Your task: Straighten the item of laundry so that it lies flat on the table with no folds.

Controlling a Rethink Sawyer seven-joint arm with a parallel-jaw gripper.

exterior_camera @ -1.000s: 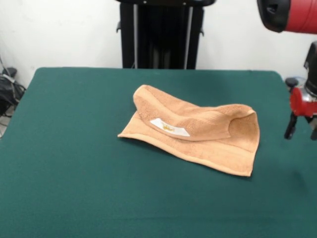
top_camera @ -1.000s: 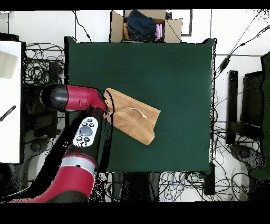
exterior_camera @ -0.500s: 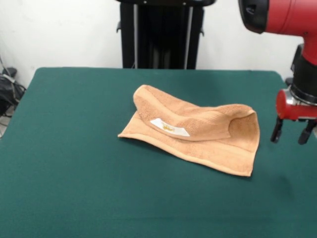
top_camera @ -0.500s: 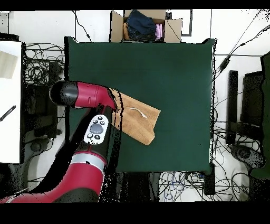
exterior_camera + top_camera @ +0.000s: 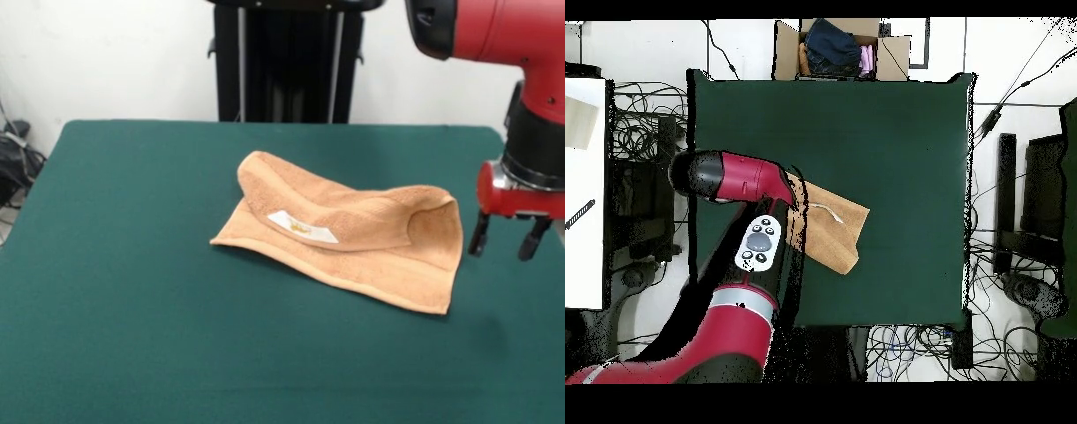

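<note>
Table (image 5: 132, 291), one: large, rectangular, covered in dark green cloth, bearing a single item. Arm (image 5: 494, 31), one: red and black, entering the front view at upper right and ending over the table's right-hand part; in the overhead view it covers one end of the towel. Towel (image 5: 353, 234), one: peach-orange terry, lying a little right of the table's middle in the front view, not flat. Its long axis runs on a diagonal, from the rounded end farther back on the left down to the nearer corner on the right. The upper part is folded over onto the lower layer, forming a raised hump along the back edge and a loop-like fold at the right end; a woven border band shows along the near edge. Gripper (image 5: 501, 238), one: two dark fingers (image 5: 478, 235) pointing down, spread apart with a clear gap between them, holding nothing, just beside the towel's right edge and not touching it. Label (image 5: 303, 227), one: small, white, with a yellowish mark, lying face up on the towel's left-centre part.
</note>
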